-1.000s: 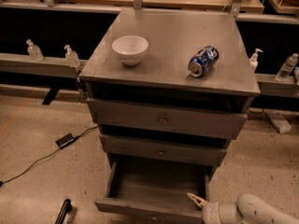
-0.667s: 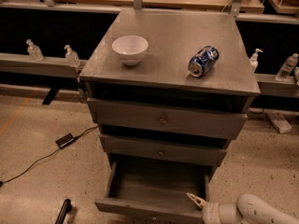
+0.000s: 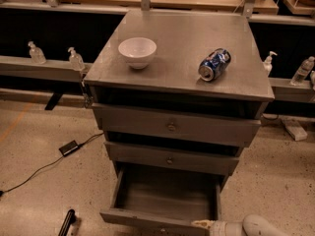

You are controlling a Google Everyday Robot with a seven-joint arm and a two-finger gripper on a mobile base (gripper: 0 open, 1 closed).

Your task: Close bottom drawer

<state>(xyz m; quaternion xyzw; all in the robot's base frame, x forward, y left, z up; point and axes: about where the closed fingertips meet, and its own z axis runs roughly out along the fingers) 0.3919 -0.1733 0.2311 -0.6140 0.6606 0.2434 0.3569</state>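
The bottom drawer point(image 3: 165, 196) of the grey cabinet is pulled out, and its bare grey inside shows. Its front edge point(image 3: 147, 219) runs along the bottom of the camera view. My gripper point(image 3: 203, 224) comes in from the lower right on a white arm point(image 3: 256, 226). Its pale tip sits at the drawer's front right corner, touching or just short of the front edge. The middle drawer point(image 3: 170, 158) and top drawer point(image 3: 172, 126) sit nearly flush above it.
A white bowl point(image 3: 137, 51) and a blue can point(image 3: 214, 64) lying on its side rest on the cabinet top point(image 3: 182, 43). A black box with cable point(image 3: 68, 147) lies on the floor at left. A dark rod point(image 3: 66, 221) lies at lower left. Bottles point(image 3: 75, 59) stand on side ledges.
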